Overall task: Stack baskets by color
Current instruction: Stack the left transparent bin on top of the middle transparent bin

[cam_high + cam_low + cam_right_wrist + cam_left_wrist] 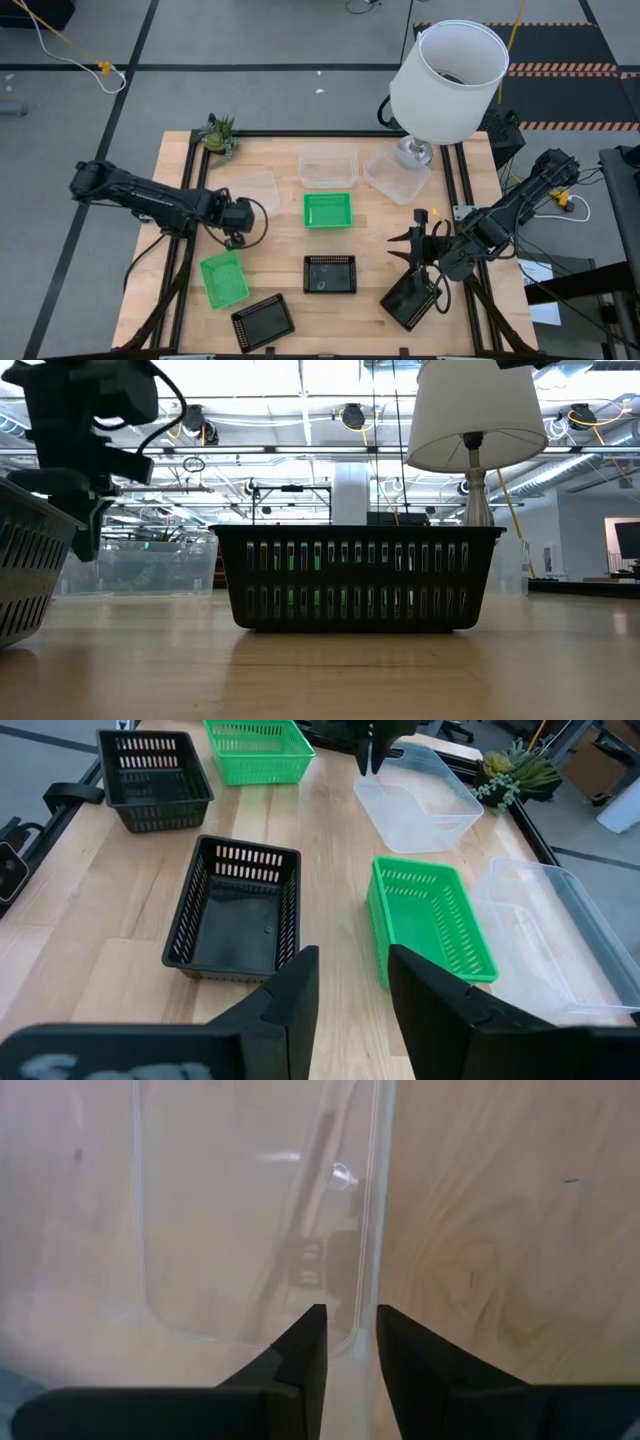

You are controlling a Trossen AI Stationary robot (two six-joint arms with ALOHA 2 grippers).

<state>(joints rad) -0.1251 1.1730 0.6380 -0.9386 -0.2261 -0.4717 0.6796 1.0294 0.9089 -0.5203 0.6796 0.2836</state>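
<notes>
The left jaws stand narrowly parted astride one rim of a clear translucent plastic basket [250, 1220] lying on the left part of the bench; whether they actually pinch the rim I cannot tell. The right jaws are parted with nothing between them, hanging above the bench's right side, just beside a black perforated plastic basket [410, 298] that lies partly under the right arm [520, 205].

The room is a big hall with a grey floor [250, 50] crossed by dark lines, and a ceiling hung with lamps and pipes [300, 420] in the low view. The bench [380, 250] is pale wood in a black rail frame. A tall lamp with a white drum shade [448, 80] stands at its far right corner.

Two more clear baskets [328, 165] [395, 175] lie along the far edge, the second one touching the lamp's foot. A bright green perforated basket [327, 210] lies mid-bench, with a second black basket [330, 273] just nearer than it. Another green basket [223, 278] and a third black one [263, 320] lie tilted at the near left. A small green potted plant [218, 135] sits at the far left corner.
</notes>
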